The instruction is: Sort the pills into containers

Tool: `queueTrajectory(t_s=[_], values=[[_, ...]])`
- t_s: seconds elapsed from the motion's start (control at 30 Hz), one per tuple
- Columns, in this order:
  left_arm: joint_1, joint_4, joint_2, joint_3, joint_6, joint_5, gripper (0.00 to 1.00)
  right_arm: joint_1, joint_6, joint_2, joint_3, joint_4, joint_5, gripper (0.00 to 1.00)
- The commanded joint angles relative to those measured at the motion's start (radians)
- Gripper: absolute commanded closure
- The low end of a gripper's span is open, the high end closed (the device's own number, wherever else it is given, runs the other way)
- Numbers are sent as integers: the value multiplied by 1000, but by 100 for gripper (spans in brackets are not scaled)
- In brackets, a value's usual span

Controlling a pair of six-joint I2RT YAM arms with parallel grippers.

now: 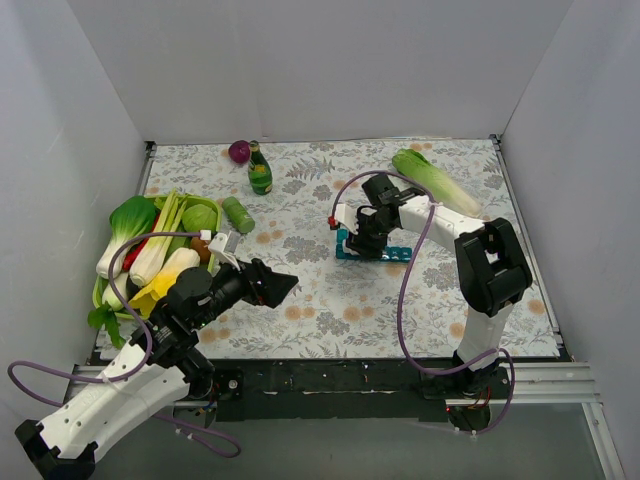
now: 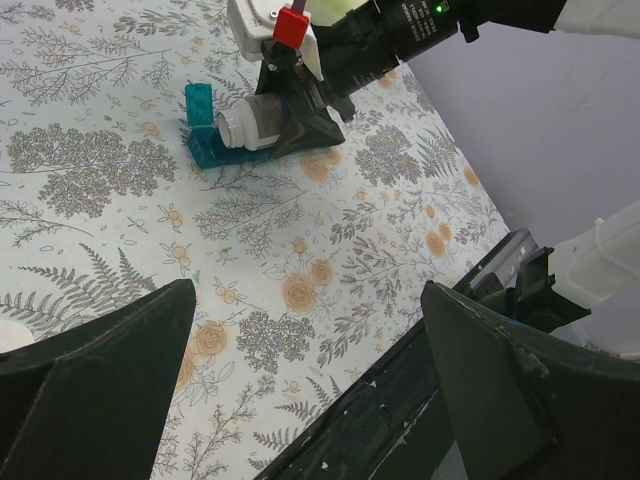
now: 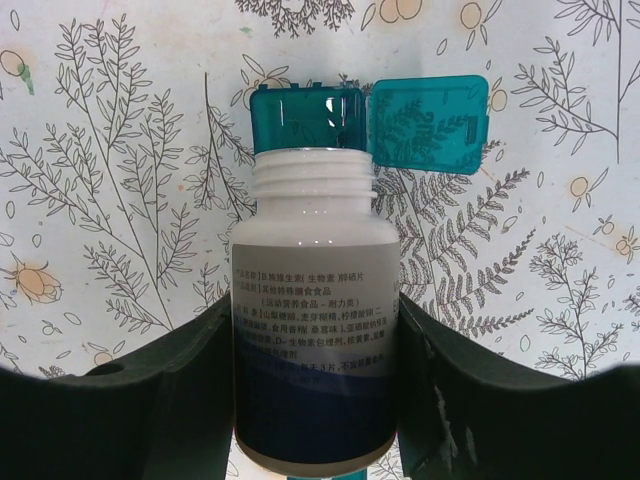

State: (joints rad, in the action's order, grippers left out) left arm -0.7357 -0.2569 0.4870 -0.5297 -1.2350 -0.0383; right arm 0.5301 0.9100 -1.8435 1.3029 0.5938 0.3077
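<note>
My right gripper [image 3: 315, 312] is shut on a white pill bottle [image 3: 315, 270] with a blue-banded label, gripping its body from both sides. The bottle has no cap, and its mouth points at an open compartment of the teal containers [image 3: 305, 118], whose lid [image 3: 430, 125] is flipped back. From above, the right gripper [image 1: 372, 238] hangs over the containers [image 1: 398, 254] at mid-table. The left wrist view shows the bottle [image 2: 248, 125] lying tilted over the containers [image 2: 212, 150]. My left gripper [image 1: 282, 285] hovers open and empty near the front. No pills show.
A green tray [image 1: 97, 293] of vegetables sits at the left. A green bottle [image 1: 260, 170], a purple onion [image 1: 239, 151] and a cucumber [image 1: 238, 214] stand at the back left. A napa cabbage [image 1: 435, 182] lies behind the right arm. White walls enclose the table.
</note>
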Motion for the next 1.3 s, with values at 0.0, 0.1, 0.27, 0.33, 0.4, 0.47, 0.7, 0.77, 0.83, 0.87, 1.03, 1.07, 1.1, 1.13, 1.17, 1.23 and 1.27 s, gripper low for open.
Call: queueTrajectory(t_s=[0.0,0.1,0.27,0.33,0.4,0.47,0.7,0.77,0.83,0.87,1.03,1.07,1.1,1.13,1.17,1.23,1.27], values=[[2,11,-10,14,2,-3,3,8,15,-11,45,17,-9,95],[4,11,-10,16,0,-3,3,11,17,-14,47,18,-15,95],[2,11,-13,17,0,-3,3,15,15,-17,52,23,-25,95],[2,10,-16,20,2,-3,3,16,15,-19,53,24,-27,95],[2,7,-16,20,0,-3,3,15,17,-19,55,26,-30,95],[2,7,-18,20,0,-2,3,18,15,-19,56,27,-32,95],[2,8,-16,20,2,-3,3,25,13,-23,70,35,-42,95],[4,8,-16,19,2,-3,3,27,15,-23,72,35,-47,95],[2,10,-18,20,2,-3,3,28,16,-23,72,37,-50,95],[2,11,-18,20,2,-3,3,28,17,-23,73,37,-50,95],[2,11,-18,22,2,-3,3,31,18,-26,73,43,-56,95],[2,10,-19,22,2,-5,3,31,18,-25,75,43,-56,95],[2,10,-18,23,2,-3,3,33,18,-25,75,43,-58,95],[2,11,-18,23,3,-3,3,33,18,-28,75,44,-59,95],[4,11,-18,22,2,-3,3,33,18,-28,76,46,-61,95],[2,12,-18,22,2,-3,3,34,18,-28,76,46,-61,95],[2,11,-18,22,2,-3,3,34,18,-28,76,46,-62,95]])
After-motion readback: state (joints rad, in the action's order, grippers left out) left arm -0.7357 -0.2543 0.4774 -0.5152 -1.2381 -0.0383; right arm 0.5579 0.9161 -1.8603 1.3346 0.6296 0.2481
